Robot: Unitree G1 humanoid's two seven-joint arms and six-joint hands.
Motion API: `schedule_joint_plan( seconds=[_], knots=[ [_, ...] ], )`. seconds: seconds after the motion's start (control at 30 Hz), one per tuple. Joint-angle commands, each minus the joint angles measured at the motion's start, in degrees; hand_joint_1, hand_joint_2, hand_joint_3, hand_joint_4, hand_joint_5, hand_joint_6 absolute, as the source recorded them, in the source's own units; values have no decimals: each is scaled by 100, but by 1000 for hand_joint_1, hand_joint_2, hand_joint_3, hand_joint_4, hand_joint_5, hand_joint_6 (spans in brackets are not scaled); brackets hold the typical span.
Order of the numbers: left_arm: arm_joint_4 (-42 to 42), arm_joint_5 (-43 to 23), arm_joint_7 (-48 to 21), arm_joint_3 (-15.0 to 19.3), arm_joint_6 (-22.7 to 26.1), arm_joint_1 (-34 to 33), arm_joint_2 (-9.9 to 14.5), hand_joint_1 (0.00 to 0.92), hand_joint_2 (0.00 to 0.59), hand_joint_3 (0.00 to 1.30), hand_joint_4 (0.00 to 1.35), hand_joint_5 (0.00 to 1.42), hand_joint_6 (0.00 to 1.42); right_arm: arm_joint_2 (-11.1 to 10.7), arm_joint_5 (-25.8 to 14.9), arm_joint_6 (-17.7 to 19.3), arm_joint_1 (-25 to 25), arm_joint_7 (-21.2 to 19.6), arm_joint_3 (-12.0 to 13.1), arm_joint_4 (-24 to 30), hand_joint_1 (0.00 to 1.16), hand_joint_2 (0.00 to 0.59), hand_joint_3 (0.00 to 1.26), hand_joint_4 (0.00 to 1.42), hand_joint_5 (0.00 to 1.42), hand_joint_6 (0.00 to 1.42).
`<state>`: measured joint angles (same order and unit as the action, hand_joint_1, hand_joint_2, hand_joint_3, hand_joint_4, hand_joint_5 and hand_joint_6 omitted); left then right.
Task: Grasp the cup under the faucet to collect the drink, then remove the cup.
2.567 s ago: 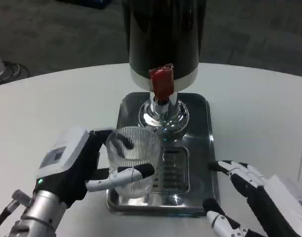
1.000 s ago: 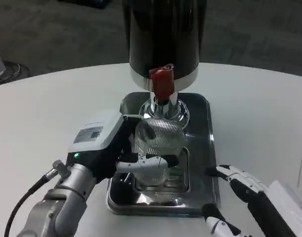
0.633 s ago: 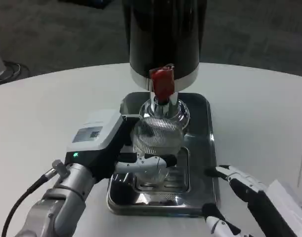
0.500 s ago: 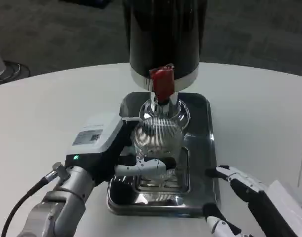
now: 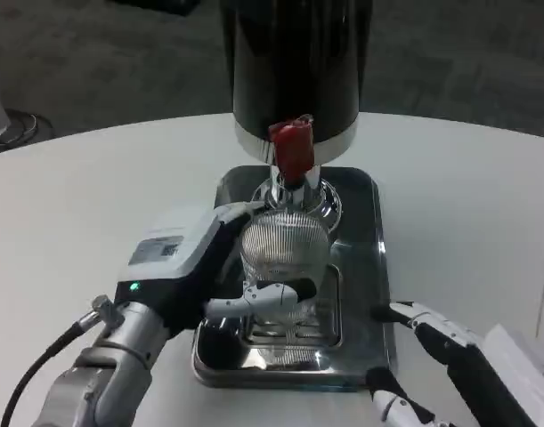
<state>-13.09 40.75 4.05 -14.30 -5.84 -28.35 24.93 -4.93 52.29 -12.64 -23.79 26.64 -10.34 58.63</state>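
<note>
Left hand (image 5: 187, 267) is gripping the ribbed clear cup (image 5: 285, 258) from its left side, fingers wrapping its near face, cup sitting over the steel drip tray (image 5: 374, 267) just below the red faucet (image 5: 291, 151) of the black dispenser (image 5: 298, 62). Right hand (image 5: 450, 365) is hovering near right above the white table (image 5: 93, 205), fingers apart, holding nothing

White round table (image 5: 93, 187) — steel drip tray (image 5: 368, 227) with black dispenser (image 5: 296, 62)
</note>
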Motion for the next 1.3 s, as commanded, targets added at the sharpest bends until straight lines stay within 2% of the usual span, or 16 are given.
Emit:
schedule_joint_plan(
  seconds=[0.03,0.2,0.47,0.63,0.83,1.0,1.13,1.3],
  knots=[
    [213,-82,13,106,-42,158,75,77,64,169,66,183,417,25,-45,-30,-40,24,-14,-21,291,486,216,119,127,146],
    [367,-97,3,203,-20,248,102,56,50,125,5,145,372,31,-53,-41,-36,28,-22,-24,295,486,218,119,140,155],
    [766,-255,-38,443,-26,507,183,49,47,117,0,143,369,33,-69,-74,8,23,-10,-26,299,486,225,125,165,162],
    [1343,-535,-94,782,-17,834,211,42,52,139,34,154,368,42,-63,-105,15,35,-37,-33,300,486,227,130,169,162],
    [2179,-1364,0,1461,-535,1315,129,24,95,220,178,247,339,23,-67,-129,121,73,-56,-75,301,486,228,138,169,162],
    [2574,-2392,-492,1865,-838,1285,191,29,119,291,226,283,343,-14,-67,-104,158,99,-85,-72,301,486,228,140,170,162],
    [2729,-2968,-915,1942,-892,1029,208,22,109,281,232,306,366,-8,-62,-91,129,56,-114,-92,301,486,228,141,170,162],
    [2589,-3630,-1684,1803,-662,451,222,0,101,247,232,347,416,-8,-52,-59,29,-10,-100,-44,301,486,228,149,170,170]
  ],
)
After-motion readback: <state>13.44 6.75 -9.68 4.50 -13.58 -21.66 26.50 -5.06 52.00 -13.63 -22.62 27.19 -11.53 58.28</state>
